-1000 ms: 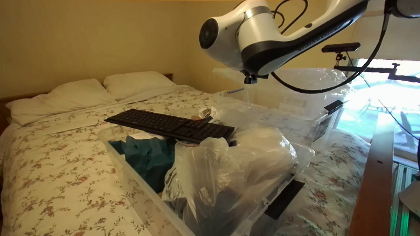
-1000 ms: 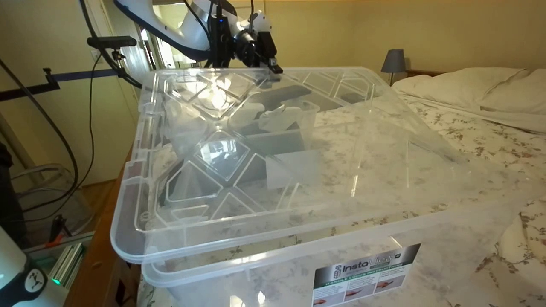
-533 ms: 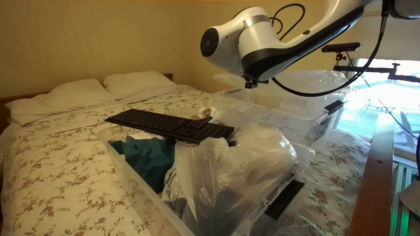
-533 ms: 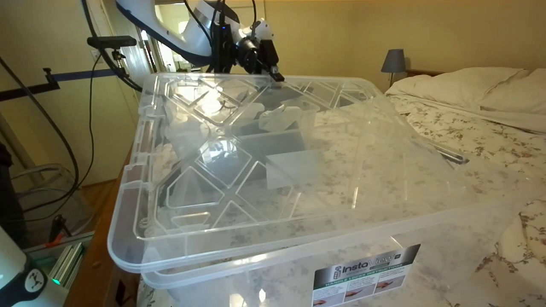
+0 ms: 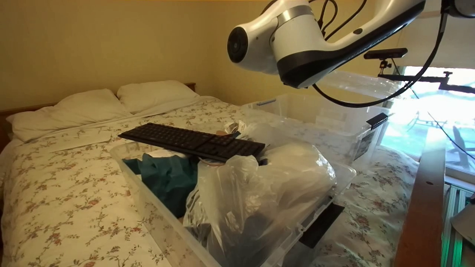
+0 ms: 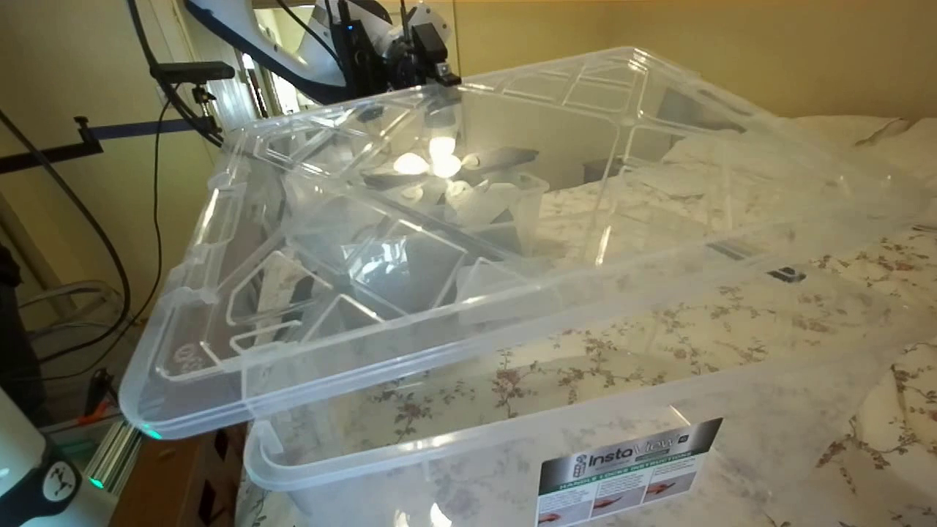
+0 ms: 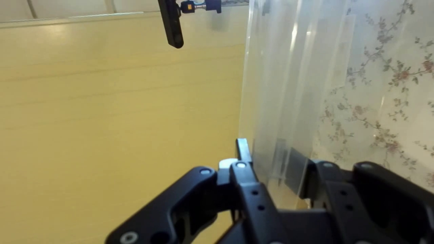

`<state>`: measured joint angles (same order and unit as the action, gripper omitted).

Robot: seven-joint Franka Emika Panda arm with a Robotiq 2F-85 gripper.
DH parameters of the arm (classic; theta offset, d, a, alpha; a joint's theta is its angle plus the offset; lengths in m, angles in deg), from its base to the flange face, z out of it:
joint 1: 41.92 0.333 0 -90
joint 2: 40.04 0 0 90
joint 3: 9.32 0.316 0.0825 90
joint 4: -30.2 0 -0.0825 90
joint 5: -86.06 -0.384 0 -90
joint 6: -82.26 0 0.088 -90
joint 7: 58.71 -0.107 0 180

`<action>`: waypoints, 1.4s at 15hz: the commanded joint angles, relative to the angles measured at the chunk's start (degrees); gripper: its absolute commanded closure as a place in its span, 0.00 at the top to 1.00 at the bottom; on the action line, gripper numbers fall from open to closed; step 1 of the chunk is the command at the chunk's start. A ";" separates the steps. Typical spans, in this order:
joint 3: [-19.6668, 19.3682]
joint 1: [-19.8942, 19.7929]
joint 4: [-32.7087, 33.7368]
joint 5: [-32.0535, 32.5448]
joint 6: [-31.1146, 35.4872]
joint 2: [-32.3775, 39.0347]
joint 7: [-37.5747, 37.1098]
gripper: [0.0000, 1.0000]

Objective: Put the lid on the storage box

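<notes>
The clear plastic lid (image 6: 542,241) is tilted above the clear storage box (image 6: 351,462) in an exterior view. Its far right corner is raised high, and its near left corner sits low, overhanging the box's left corner. My gripper (image 6: 448,79) is at the lid's far edge. In the wrist view the lid's rim (image 7: 281,84) runs between the two fingers of my gripper (image 7: 274,161), which are shut on it. In an exterior view the lid (image 5: 363,83) shows partly behind the arm, above the box (image 5: 334,128); the gripper is hidden there.
A second clear box (image 5: 163,218) holds plastic bags (image 5: 267,193), a teal cloth (image 5: 169,178) and a black keyboard (image 5: 191,141) across its top. Both boxes stand on a bed (image 5: 74,193) with a wooden edge rail (image 5: 419,200). A camera on a mount (image 5: 386,54) is near the arm.
The gripper and lid first dip slightly, then rise and shift left in an exterior view. The lid is now more tilted, its far right corner higher, with a wider gap above the box.
</notes>
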<state>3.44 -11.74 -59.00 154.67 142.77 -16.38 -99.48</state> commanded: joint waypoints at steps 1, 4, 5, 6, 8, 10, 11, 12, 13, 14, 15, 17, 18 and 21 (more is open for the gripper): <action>0.10 0.07 2.83 5.51 -2.99 4.10 -0.20 0.06; -1.12 -0.76 5.77 9.83 -1.58 9.05 1.77 0.06; -1.45 -1.07 6.45 10.62 -1.37 10.42 2.80 0.06; -1.68 -1.33 7.36 10.84 -1.29 11.75 3.53 0.06; -2.05 -1.35 9.80 10.80 -1.70 15.05 6.01 0.06; -2.26 -1.31 12.15 10.03 -2.57 17.24 10.12 0.06; -2.27 -1.20 12.81 9.80 -2.65 17.69 12.06 0.06; -2.33 -1.02 13.29 10.00 -2.31 18.00 13.57 0.06; -2.20 -1.00 13.90 9.91 -1.44 18.31 14.63 0.06; -2.00 -1.09 14.45 9.45 -0.68 18.60 15.67 0.06; -2.07 -0.94 15.12 9.08 -1.07 19.06 16.67 0.06; -1.78 -1.21 16.42 7.46 -0.99 19.88 17.45 0.06; -1.59 -1.40 16.81 6.79 -0.45 20.17 17.64 0.06; -1.21 -2.31 18.02 4.04 1.44 21.03 15.90 0.06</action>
<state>1.94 -13.46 -44.45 161.11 143.61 2.97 -84.69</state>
